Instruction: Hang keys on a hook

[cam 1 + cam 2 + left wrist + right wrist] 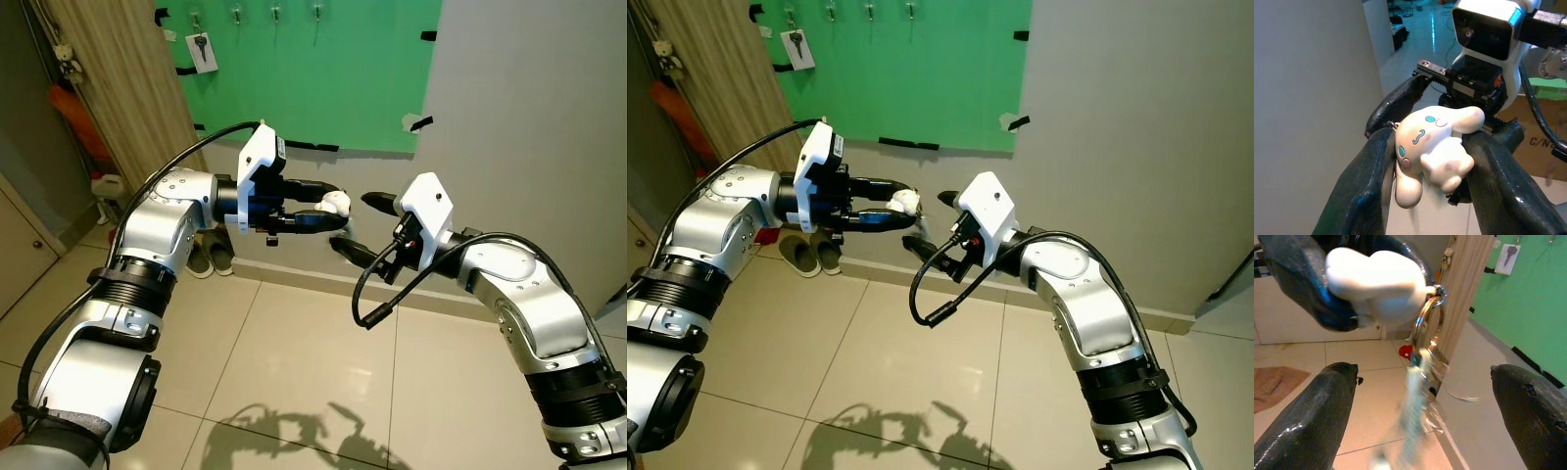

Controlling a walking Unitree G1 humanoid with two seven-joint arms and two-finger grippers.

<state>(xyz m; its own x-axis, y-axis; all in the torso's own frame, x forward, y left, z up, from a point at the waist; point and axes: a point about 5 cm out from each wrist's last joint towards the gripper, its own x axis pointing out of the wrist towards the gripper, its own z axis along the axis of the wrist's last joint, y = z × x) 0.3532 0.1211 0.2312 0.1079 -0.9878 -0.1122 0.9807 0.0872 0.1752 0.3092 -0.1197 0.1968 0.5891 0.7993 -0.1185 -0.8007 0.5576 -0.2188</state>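
My left gripper [328, 211] is held out at chest height and shut on a white cartoon-dog charm [336, 203]. In the left wrist view the charm [1432, 147] is pinched between the two black fingers. A metal key ring [1425, 320] hangs from the charm [1374, 281], with blurred keys [1415, 396] dangling below it. My right gripper [361, 227] faces the charm from the right, open, its fingertips just short of it. The ring and keys hang between its spread fingers [1312, 416]. A row of small hooks [276, 12] runs along the top of a green board [313, 88] on the wall ahead.
A white tag with a black key [201, 49] hangs on the board's left hook. A wooden panel [118, 78] stands to the left, with slippers [211, 257] and a white bottle [108, 184] at its foot. Tiled floor [294, 352] lies below the arms.
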